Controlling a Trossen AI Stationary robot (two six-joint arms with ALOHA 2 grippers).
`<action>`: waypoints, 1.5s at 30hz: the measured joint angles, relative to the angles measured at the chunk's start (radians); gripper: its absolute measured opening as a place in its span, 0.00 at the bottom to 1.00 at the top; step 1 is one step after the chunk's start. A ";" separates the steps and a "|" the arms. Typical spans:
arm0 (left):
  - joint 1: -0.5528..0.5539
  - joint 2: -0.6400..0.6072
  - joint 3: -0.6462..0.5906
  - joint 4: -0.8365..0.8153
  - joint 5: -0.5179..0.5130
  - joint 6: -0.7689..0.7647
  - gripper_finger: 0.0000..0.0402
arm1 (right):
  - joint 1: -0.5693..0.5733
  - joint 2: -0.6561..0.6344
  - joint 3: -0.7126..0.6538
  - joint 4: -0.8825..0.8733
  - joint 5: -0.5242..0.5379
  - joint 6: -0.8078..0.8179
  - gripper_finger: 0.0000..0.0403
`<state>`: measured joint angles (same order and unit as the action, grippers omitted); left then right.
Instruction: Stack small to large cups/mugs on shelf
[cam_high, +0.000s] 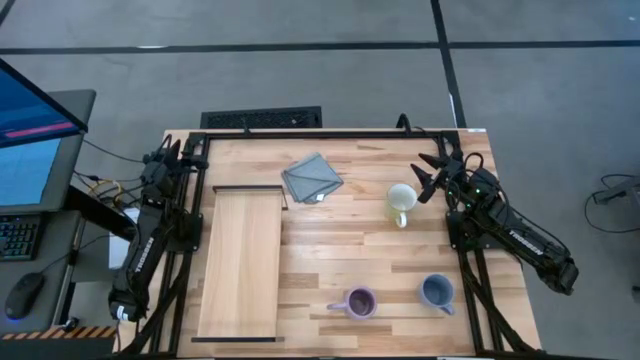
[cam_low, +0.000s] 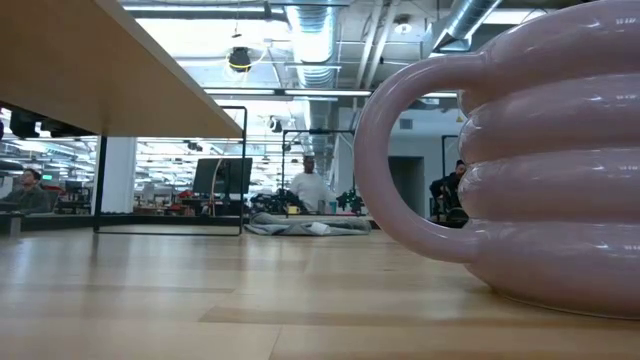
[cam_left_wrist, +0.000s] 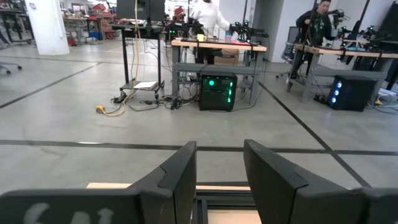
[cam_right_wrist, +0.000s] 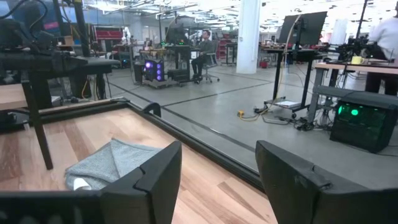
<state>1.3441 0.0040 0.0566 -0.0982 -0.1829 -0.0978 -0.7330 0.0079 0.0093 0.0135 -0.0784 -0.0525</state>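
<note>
Cream mug (cam_high: 401, 199) just beside open right gripper (cam_high: 428, 176), seemingly apart.

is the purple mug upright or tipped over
Upright. From above, the purple mug shows its round open mouth, and the low view shows it sitting flat on the table.

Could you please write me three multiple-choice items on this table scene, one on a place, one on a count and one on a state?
1. Where is the grey cloth?
A. On the shelf
B. On the tabletop, between shelf and cream mug
C. Inside the purple mug

2. How many mugs are on the table?
A. Three
B. Two
C. Five

3. What does the right gripper hold?
A. The grey-blue mug
B. The cloth
C. Nothing

Answers: 1 B, the cloth lies on planks right of the shelf. 2 A, cream, purple and grey-blue mugs show. 3 C, its fingers stand apart and empty beside the cream mug.
</note>
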 joint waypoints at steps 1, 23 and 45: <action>0.000 0.000 0.000 0.000 0.000 0.000 0.31 | 0.000 0.000 0.000 0.000 0.000 0.000 0.57; 0.000 0.000 0.000 0.000 0.000 0.000 0.31 | 0.000 0.000 0.000 0.000 0.000 0.000 0.57; 0.000 0.000 0.000 0.000 0.000 0.000 0.31 | 0.000 0.000 0.000 0.000 0.000 -0.090 0.57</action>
<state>1.3441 0.0041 0.0566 -0.0981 -0.1828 -0.0975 -0.7331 0.0082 0.0097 0.0135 -0.0785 -0.1430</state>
